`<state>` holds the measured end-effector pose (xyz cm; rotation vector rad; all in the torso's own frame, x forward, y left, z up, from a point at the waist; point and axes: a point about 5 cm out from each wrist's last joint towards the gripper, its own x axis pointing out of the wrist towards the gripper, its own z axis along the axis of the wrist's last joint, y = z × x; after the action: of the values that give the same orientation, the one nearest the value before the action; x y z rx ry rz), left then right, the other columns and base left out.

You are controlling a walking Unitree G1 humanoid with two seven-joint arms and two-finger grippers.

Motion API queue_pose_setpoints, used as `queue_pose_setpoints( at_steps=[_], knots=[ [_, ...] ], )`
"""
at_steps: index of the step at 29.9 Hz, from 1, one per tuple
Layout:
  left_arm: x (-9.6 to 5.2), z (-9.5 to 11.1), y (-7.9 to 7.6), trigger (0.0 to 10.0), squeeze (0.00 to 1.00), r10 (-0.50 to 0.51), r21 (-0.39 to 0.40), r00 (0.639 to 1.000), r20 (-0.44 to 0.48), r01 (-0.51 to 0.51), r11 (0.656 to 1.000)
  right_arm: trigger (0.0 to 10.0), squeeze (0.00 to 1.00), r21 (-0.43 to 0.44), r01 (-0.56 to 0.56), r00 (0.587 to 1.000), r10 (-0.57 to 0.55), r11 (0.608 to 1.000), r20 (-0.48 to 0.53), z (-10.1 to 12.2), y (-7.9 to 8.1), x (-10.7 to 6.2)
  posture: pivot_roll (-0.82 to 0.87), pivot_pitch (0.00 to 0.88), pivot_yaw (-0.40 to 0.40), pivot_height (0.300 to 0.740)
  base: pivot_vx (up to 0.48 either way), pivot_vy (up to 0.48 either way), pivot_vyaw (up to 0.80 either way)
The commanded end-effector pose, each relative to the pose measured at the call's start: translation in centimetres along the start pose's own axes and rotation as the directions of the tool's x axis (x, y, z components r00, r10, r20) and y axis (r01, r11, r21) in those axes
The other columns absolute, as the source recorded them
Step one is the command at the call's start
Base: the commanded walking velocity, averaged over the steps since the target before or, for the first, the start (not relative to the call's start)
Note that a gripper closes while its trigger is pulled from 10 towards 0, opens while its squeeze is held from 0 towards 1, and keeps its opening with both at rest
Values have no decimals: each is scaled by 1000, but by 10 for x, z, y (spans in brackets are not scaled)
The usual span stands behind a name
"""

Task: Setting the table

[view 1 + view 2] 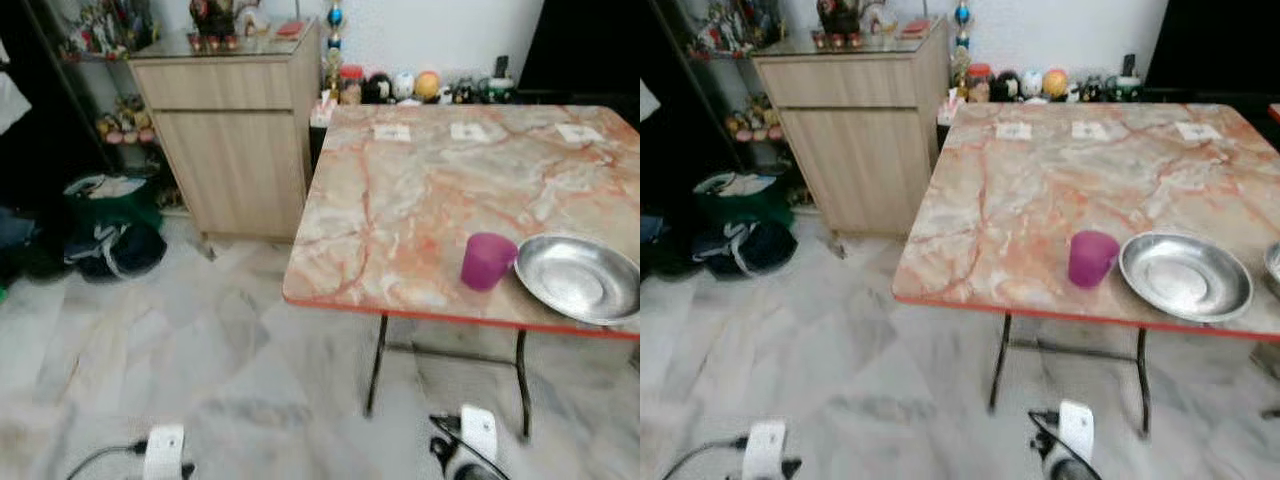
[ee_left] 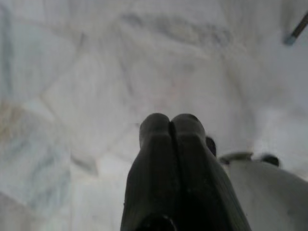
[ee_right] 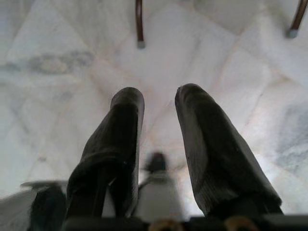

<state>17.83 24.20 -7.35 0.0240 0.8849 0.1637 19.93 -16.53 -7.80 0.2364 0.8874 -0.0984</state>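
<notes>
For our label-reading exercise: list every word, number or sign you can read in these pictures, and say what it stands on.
No text can be read.
Three white cards on the table: any print too small and blurred to read.
Purple cup and metal bowl: no lettering visible.
Cabinet: items on top too blurred to read.

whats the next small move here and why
Probably step closer to the table. Both arms hang low over the floor: the left gripper has its fingers pressed together, the right gripper has its fingers apart, and neither holds anything. The purple cup and metal plate sit side by side near the table's front edge, likely beyond reach from here.
</notes>
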Motion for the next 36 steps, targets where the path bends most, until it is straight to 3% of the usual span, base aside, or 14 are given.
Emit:
queue_pose_setpoints(
  at_steps=[1, 11, 17, 22, 30, 36],
  knots=[
    [1, 5, -1, 10000, 0, -9, 22, 1000, 8, 9, 1000, 10000, 0, 3, 13, 1000, -13, 1000, 6, 2, -5, 0, 47, 0, 27, 740, 0, -285, 0],
    [2, 12, 4, 10000, 0, 0, 28, 1000, 24, 0, 1000, 10000, 0, 2, 2, 999, -2, 1000, 37, 6, -4, 0, 42, 0, 37, 740, 0, -24, 0],
    [2, 12, 4, 10000, 0, 7, 15, 999, 33, -7, 1000, 10000, 0, -115, -18, 990, 34, 993, 136, 14, 0, -1, 34, 0, 25, 740, 0, 0, 0],
    [2, 12, 4, 10000, 0, 13, 5, 999, 37, -13, 1000, 10000, 0, -92, -54, 968, 74, 994, 239, 27, 5, -2, 32, 0, 18, 740, 0, 0, 0],
    [1, 7, 2, 10000, 0, 21, -15, 999, 40, -21, 1000, 10000, 0, -119, 60, 926, -11, 991, 378, 41, -23, -11, 18, 0, -23, 740, 0, 0, 0],
    [0, 4, 2, 10000, 0, 23, -16, 999, 33, -22, 1000, 10000, 0, -136, 96, 924, -38, 986, 380, 37, -36, -14, 15, 0, -31, 740, 0, 0, 0]
  ],
)
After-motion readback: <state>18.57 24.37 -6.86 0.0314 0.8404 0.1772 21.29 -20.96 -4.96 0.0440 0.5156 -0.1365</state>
